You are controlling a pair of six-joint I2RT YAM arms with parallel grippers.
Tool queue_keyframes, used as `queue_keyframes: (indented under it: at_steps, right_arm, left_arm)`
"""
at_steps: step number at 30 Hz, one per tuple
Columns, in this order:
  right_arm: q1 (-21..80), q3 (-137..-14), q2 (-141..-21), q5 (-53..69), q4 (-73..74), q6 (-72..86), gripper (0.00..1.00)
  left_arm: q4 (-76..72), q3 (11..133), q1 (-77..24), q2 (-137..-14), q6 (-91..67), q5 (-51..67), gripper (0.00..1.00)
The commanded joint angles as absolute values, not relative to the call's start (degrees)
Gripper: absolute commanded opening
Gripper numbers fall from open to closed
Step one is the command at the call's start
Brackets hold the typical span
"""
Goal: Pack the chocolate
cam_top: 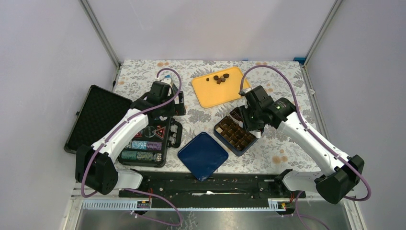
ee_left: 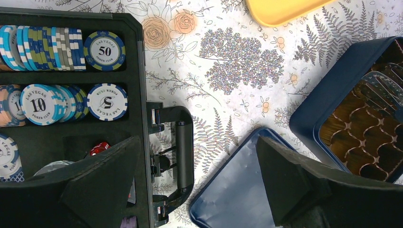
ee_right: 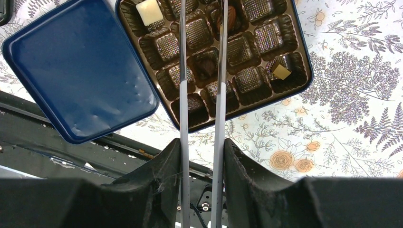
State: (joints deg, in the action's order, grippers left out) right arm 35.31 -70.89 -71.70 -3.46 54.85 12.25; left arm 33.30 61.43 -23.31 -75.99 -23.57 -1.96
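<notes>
Several dark chocolate pieces [cam_top: 221, 78] lie on a yellow tray [cam_top: 210, 93] at the back. The blue box [cam_top: 221, 136] with a brown cup insert sits at centre. In the right wrist view its cups [ee_right: 266, 35] hold a cream piece [ee_right: 149, 11], a small tan piece [ee_right: 281, 72] and a dark piece [ee_right: 230, 17]. My right gripper [ee_right: 202, 142] is shut on pale tongs [ee_right: 183, 71] that reach over the box. The tong tips are by the dark piece; I cannot tell if they grip it. My left gripper [ee_left: 198, 142] is open and empty above the case handle and the lid.
The box's blue lid [cam_top: 202, 155] lies flat in front of the box. An open black case [cam_top: 168, 143] of poker chips [ee_left: 104, 50] sits at left, its handle [ee_left: 183, 152] toward the lid and its foam cover [cam_top: 95, 117] further left. The table has a floral cloth.
</notes>
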Motion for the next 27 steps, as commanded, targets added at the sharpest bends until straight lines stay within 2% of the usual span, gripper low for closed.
queue_keyframes:
  at_steps: [1,22,27]
  right_arm:
    - [36.38,-70.62,-70.07,-1.82,54.10,11.82,0.17]
    - [38.49,-71.84,-69.46,-0.62,55.92,13.07,0.18]
    - [38.75,-71.58,-69.86,-0.73,55.61,13.02,0.34]
  left_arm:
    - [31.22,63.65,-23.29,-75.50,-23.73,-1.76,0.99]
    - [30.52,63.53,-23.29,-76.21,-23.99,-1.14,0.99]
    - [30.35,63.34,-23.29,-76.20,-24.08,-1.05,0.99]
